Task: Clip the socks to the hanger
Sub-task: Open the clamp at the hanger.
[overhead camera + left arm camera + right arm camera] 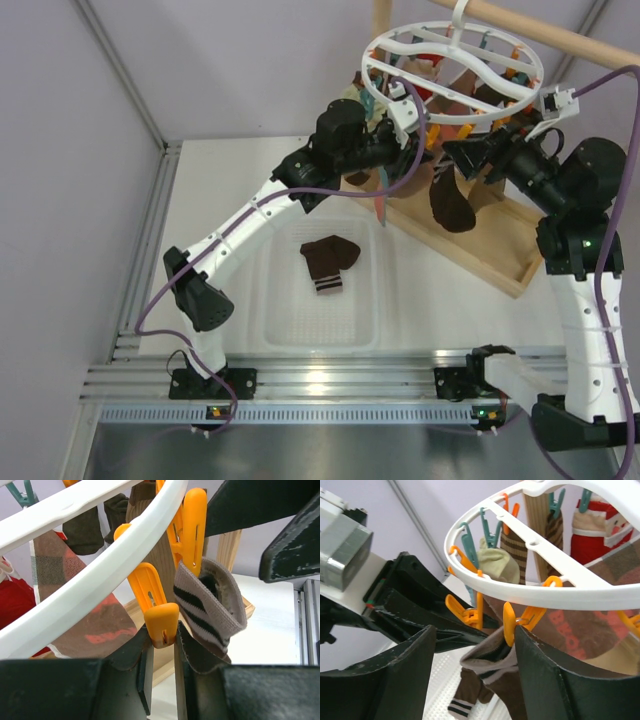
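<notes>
Inside clear tray (320, 322): one sock (328, 265). Left hand (162, 650) clamped on orange peg (159, 614); right hand (475, 632) apart.

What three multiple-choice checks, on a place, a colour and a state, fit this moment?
1. The loose sock lies: A in the tray; B on a shelf; C on the floor.
2. The peg on the hung sock is: A teal; B white; C orange.
3. The right gripper has its jaws: A shut on the sock; B open; C shut empty.
A: the top view shows it in the tray. C: the peg biting the cuff is orange. B: the jaws stand apart around the sock.
</notes>
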`<state>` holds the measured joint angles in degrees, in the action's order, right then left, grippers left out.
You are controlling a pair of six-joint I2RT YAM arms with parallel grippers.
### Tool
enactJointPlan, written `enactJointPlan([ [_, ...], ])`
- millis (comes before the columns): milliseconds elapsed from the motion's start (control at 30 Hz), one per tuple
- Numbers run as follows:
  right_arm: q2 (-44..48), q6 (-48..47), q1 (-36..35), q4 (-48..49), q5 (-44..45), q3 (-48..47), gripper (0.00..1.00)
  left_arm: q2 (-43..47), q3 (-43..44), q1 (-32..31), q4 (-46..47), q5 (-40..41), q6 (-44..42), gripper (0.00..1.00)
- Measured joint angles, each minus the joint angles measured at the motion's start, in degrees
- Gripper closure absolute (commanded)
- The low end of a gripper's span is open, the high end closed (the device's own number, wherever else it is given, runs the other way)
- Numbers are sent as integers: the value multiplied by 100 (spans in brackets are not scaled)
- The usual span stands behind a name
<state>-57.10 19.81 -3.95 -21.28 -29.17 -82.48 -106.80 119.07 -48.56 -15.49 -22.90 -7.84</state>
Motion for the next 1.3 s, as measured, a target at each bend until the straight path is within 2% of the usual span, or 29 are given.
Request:
enactJointPlan([
  [333,-247,682,-7,330,-474,-13,41,0,9,2,-2,7,2,100],
  [467,-348,542,-13,-70,-308,-328,30,0,9,0,0,4,0,100],
  [733,-376,-186,15,-1141,286,-1366,32,-24,9,0,0,2,-2,100],
  [1033,-260,101,26,-874,-411,-1069,38,-61,11,0,4,-39,0,100],
  [1300,-490,437,-66,-444,-509,-424,39,-61,11,0,4,-83,31,100],
])
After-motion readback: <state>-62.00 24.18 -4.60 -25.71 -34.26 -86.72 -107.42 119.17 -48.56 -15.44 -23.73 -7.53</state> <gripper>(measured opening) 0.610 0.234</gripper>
